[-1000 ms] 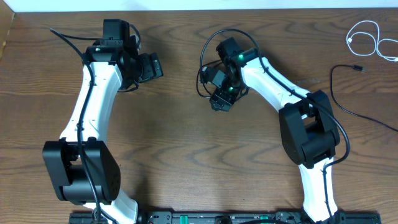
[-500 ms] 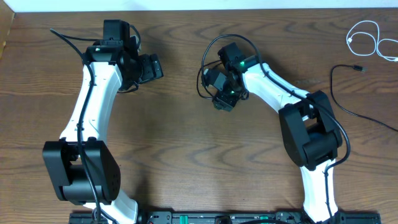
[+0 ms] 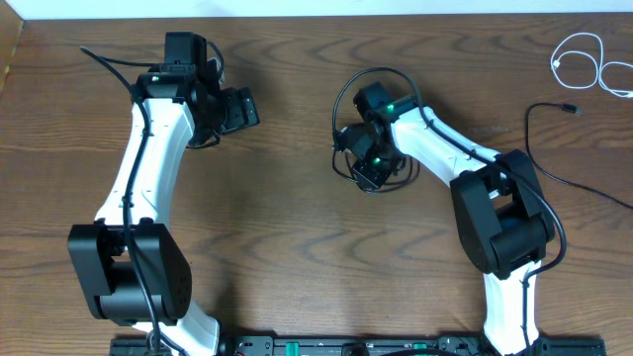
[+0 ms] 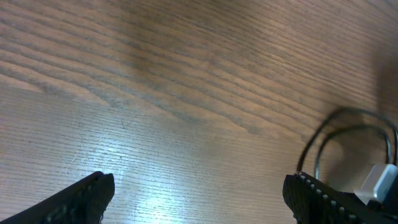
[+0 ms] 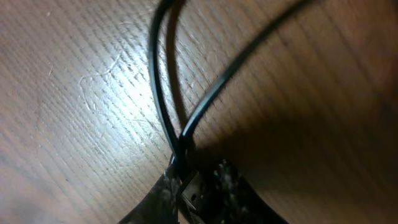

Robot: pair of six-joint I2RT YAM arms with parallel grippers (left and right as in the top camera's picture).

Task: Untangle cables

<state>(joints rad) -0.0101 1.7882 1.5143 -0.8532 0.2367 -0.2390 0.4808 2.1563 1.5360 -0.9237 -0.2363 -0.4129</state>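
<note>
A thin black cable [image 5: 158,106] loops over the wood in the right wrist view, and two strands cross just ahead of the fingers. My right gripper [image 5: 196,186] is closing on that cable's small metal plug end. From overhead the right gripper [image 3: 368,176] sits mid-table with the thin black loop [image 3: 339,104] curling around it. The white cable [image 3: 584,57] lies coiled at the far right corner, well away from both arms. My left gripper [image 3: 247,107] hovers at the upper left, open and empty, its fingers [image 4: 93,193] wide apart above bare wood.
Another thin black cord [image 3: 539,158] with a small plug [image 3: 570,107] trails off the right edge. The wooden table [image 3: 287,227] spreads between the two arms. A dark wire loop [image 4: 323,143] with a white connector shows beside the left gripper's right finger.
My right gripper is closing on the black cable's plug and has shifted right and toward the front, dragging the loop along. The left arm has not moved.
</note>
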